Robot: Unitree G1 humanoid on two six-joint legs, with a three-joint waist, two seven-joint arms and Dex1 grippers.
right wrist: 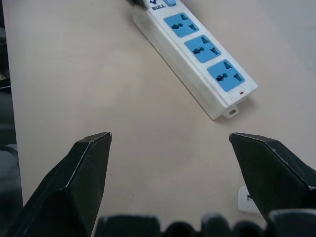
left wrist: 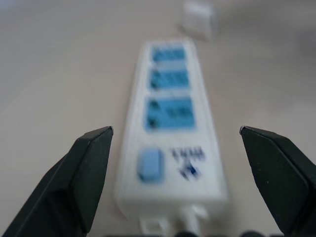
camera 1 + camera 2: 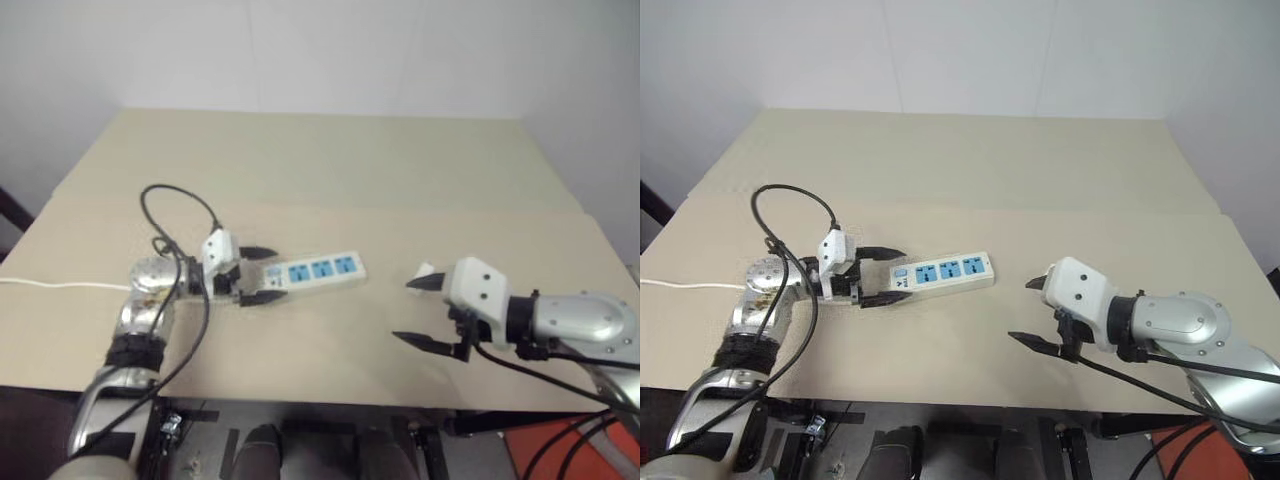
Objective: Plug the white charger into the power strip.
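On the beige table (image 3: 330,180), a white power strip (image 3: 318,270) with three blue socket faces in a row, lying flat, long axis running left to right across the middle. At its left end, a small blue switch and a dark logo, plus a thin white cord (image 3: 60,285) trailing off toward the table's left edge. Around that left end, the left gripper (image 3: 258,275), pointing to the right, black fingers spread wide, one on each long side of the strip, clear of its edges, released and grasping nothing. In the left wrist view, the strip (image 2: 170,128) centred between the two black fingers (image 2: 79,182), switch end nearest, sockets receding away. A black cable (image 3: 180,215) looping up over the left arm's wrist.

To the right of the strip, apart from its far end, the right gripper (image 3: 420,312), angled toward the left and slightly downward, fingers likewise wide apart and empty. Just behind its upper finger in the head view, a small white charger (image 3: 424,270) on the table, partly hidden. In the right wrist view, a corner of the same white charger (image 1: 247,200) on the table surface close beside one finger, not touched; power strip (image 1: 197,54) farther ahead, diagonal, all three sockets unoccupied.
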